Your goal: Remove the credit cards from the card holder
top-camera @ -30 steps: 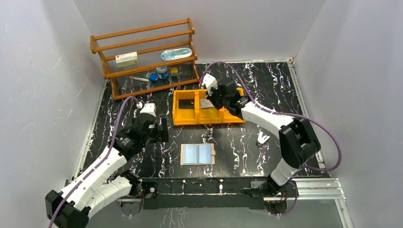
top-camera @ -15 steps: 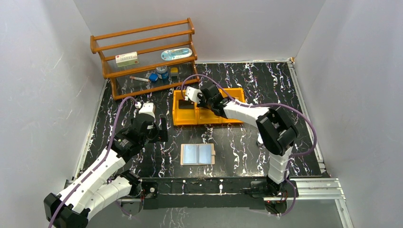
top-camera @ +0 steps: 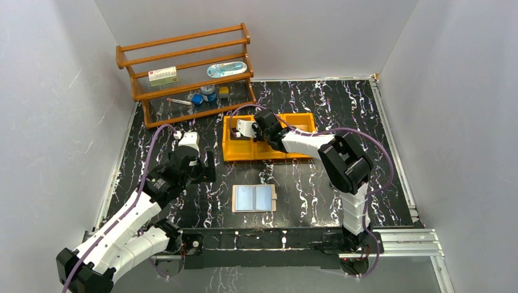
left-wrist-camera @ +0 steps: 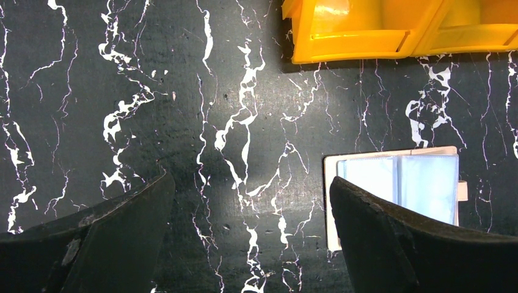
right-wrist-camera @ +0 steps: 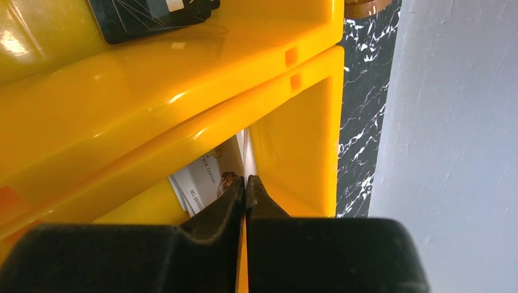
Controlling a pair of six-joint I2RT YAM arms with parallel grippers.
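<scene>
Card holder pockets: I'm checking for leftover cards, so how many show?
2: one pale blue pocket on the left leaf of the card holder, one on its right leaf. Others could be hidden underneath.

The top camera looks down from high above the near edge on the whole desk. The left wrist camera faces straight down, low over the desk; both show the card holder and the yellow bin (its front edge only). The right wrist camera sits close inside that bin.
</scene>
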